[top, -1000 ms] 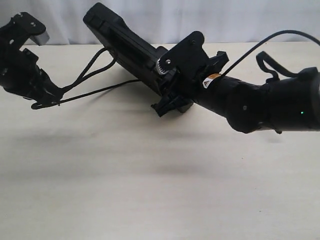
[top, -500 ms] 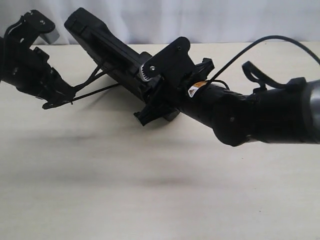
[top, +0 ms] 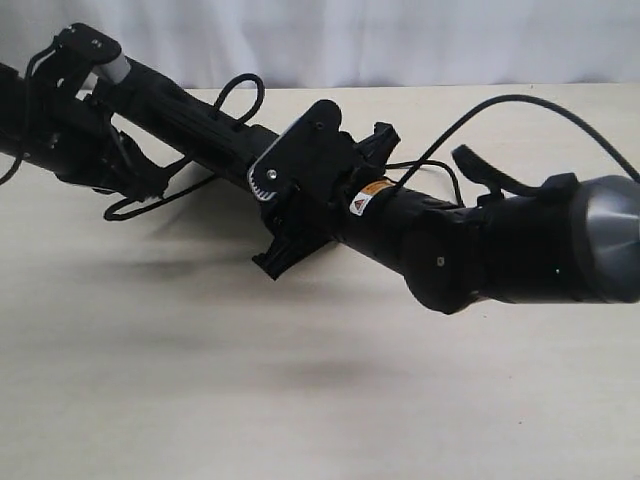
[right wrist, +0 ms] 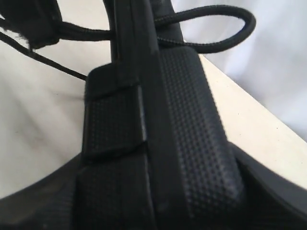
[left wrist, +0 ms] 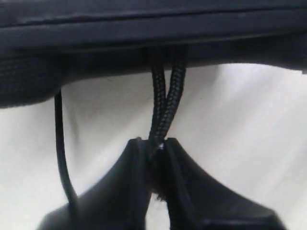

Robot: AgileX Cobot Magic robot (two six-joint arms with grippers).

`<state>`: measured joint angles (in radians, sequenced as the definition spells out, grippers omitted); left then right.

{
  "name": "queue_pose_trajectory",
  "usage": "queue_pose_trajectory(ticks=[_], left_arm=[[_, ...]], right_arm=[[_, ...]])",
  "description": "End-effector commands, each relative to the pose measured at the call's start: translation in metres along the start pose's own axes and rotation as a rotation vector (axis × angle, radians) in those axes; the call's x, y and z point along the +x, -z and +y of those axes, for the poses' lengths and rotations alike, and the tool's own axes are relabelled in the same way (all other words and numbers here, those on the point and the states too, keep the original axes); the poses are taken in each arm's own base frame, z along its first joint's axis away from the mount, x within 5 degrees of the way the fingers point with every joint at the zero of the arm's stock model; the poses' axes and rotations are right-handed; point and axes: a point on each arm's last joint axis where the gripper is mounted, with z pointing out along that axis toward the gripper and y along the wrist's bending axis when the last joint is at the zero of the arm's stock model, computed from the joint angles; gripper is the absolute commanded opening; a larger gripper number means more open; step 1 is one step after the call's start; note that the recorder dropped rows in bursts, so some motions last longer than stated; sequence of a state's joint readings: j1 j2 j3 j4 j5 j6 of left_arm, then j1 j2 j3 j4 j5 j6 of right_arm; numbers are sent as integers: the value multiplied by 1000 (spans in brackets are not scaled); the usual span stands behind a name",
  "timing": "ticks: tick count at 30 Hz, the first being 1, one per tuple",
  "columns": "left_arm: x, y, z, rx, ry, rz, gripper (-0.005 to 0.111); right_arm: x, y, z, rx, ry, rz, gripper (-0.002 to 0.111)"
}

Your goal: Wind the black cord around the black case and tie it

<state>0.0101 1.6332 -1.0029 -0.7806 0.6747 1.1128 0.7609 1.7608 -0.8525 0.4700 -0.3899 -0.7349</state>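
The black case (top: 190,120) hangs tilted above the table, its high end at the far left, and my right gripper (top: 295,215) is shut on its lower end. In the right wrist view the case's dimpled edge (right wrist: 192,143) fills the space between the jaws. The black cord (top: 243,88) arches in a loop over the case's top, and another stretch sags below it towards my left gripper (top: 135,190). The left gripper (left wrist: 158,143) is shut on two braided cord strands (left wrist: 165,100) that run up to the case (left wrist: 144,28). A thinner strand (left wrist: 58,134) hangs beside them.
The pale table (top: 300,400) lies under both arms. A white curtain (top: 400,40) closes off the back. A thick smooth robot cable (top: 500,100) arcs over the right arm (top: 500,250).
The right arm has carried the case to the left and tilted it flatter. The left gripper has moved across towards the case with the cord, which has gone slack, one loop now arching over the case.
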Motion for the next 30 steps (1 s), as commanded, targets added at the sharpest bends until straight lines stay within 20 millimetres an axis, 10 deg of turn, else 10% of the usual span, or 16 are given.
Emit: queue_pose_trajectory(ticks=[1, 10, 30], left_arm=[[-5, -3, -3, 24, -9, -57, 0], [-8, -2, -4, 38, -16, -91, 0], [-8, -2, -4, 38, -16, -91, 0]], right_arm=[[24, -3, 15, -100, -141, 178, 49], [17, 9, 15, -147, -178, 206, 96], [-47, 81, -8, -240, -405, 77, 92]])
